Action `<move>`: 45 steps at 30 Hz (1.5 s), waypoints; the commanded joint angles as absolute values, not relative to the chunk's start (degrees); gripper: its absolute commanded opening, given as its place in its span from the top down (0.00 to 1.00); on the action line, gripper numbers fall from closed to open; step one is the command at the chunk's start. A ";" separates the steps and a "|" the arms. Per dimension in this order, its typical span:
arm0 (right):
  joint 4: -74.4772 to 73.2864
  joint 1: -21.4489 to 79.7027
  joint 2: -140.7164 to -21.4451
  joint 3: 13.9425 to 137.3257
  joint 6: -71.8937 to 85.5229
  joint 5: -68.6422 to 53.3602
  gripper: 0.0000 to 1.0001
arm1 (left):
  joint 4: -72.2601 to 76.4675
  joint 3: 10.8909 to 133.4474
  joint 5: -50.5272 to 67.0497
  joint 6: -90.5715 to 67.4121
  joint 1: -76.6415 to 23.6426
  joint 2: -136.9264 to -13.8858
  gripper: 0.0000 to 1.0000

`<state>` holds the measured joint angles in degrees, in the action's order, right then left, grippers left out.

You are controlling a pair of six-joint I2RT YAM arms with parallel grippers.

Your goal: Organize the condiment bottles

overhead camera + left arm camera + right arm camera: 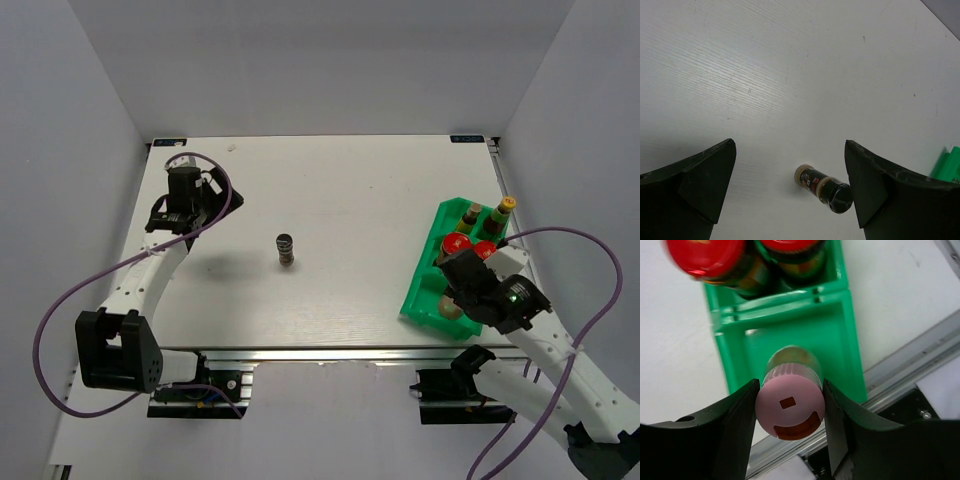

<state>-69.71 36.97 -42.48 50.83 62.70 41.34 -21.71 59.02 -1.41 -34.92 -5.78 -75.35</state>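
Fingers of the right hand are clamping the cap of the pink-capped jar, which is held above the near compartment of the green bin; two red-lidded jars are crowding the next compartment at 12 o'clock, and the yellow-capped bottle and tan-capped bottle are standing at the far end. Meanwhile the left hand is hanging wide open and gripping nothing, with the grey shaker standing upright alone on the desk at its 4 o'clock.
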 commanded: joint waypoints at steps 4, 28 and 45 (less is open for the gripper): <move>-66.20 32.00 -45.52 46.41 61.03 44.65 0.95 | -20.48 60.64 -0.35 -34.19 -5.71 -75.41 0.02; -48.25 8.97 -43.07 40.51 39.20 24.35 0.21 | -22.06 61.70 -2.20 -34.10 -5.71 -77.26 0.02; -50.64 9.05 -39.11 55.29 27.87 21.89 0.11 | -26.88 64.33 9.06 -35.33 -15.72 -82.17 0.02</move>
